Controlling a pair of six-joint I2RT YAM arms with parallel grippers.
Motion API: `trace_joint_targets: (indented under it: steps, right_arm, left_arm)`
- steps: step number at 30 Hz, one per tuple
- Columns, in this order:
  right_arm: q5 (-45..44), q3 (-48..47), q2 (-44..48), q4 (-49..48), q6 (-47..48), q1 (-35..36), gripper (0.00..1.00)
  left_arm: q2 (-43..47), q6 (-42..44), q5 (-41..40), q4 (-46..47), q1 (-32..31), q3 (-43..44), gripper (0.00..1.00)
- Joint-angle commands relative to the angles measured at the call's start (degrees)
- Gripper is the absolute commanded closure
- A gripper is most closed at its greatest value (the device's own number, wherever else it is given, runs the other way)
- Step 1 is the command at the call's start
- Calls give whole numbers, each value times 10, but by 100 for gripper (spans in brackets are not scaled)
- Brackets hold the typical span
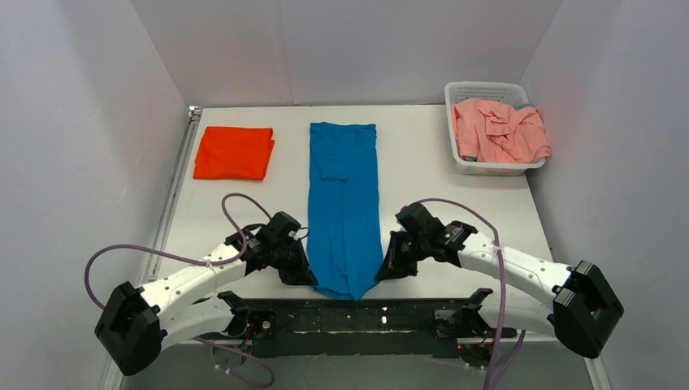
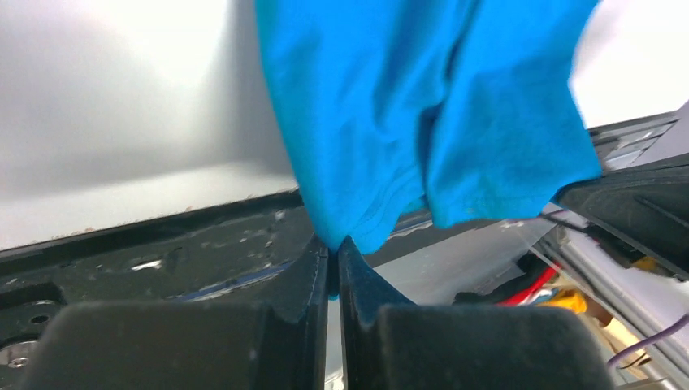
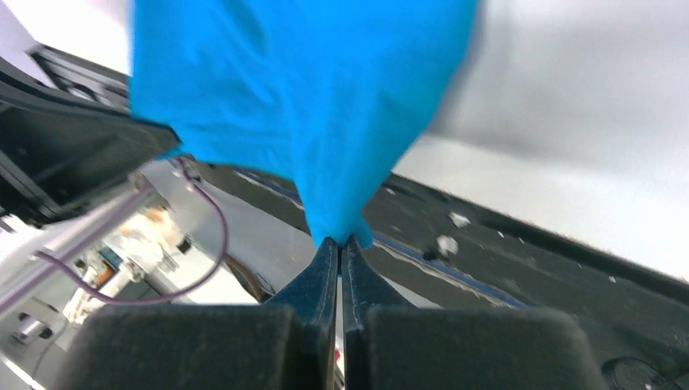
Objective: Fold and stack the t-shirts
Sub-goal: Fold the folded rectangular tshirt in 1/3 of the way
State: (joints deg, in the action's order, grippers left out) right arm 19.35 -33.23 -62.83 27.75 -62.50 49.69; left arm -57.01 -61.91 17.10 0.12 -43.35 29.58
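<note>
The blue shirt (image 1: 344,203) lies in a long strip on the table (image 1: 439,195). The left tool (image 1: 302,275) is pinched tight on the shirt's near left corner. The right tool (image 1: 387,268) is pinched tight on its near right corner. A folded orange shirt (image 1: 234,153) lies left of the blue shirt's far end. A basket (image 1: 491,168) of pink shirts (image 1: 500,130) sits right of that end.
</note>
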Motion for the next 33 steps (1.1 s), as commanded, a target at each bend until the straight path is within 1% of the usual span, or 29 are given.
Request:
trace_joint_targets:
  steps: [1,6,8,13,16,18,22,25,29,30,33]
  right_arm:
    - [-24,-81,-34,-13,45,-46,99]
    - [-13,-161,-98,-24,95,-115,99]
    - [-3,-195,-126,-25,108,-141,99]
    - [17,-287,-207,-9,133,-196,99]
    - [26,-343,-259,6,148,-216,99]
    - [35,-376,-291,10,156,-225,99]
    - [27,-419,-336,17,159,-240,99]
    - [9,-437,-358,10,162,-253,99]
    - [8,-472,-403,20,171,-269,99]
    - [10,-479,-415,20,172,-272,99]
    - [11,-501,-451,17,179,-279,99]
  left_arm:
    - [-49,36,-20,-80,34,83,100]
    - [-129,70,-4,-78,99,167,100]
    - [-159,79,-11,-85,121,201,100]
    - [-239,99,-12,-93,165,286,100]
    - [-285,116,-19,-108,191,334,100]
    - [-316,126,-9,-110,208,366,100]
    - [-381,141,1,-119,235,422,100]
    - [-425,148,13,-119,246,461,100]
    - [-484,162,12,-138,254,516,100]
    - [-495,165,10,-142,256,527,100]
    - [-527,172,7,-140,261,549,94]
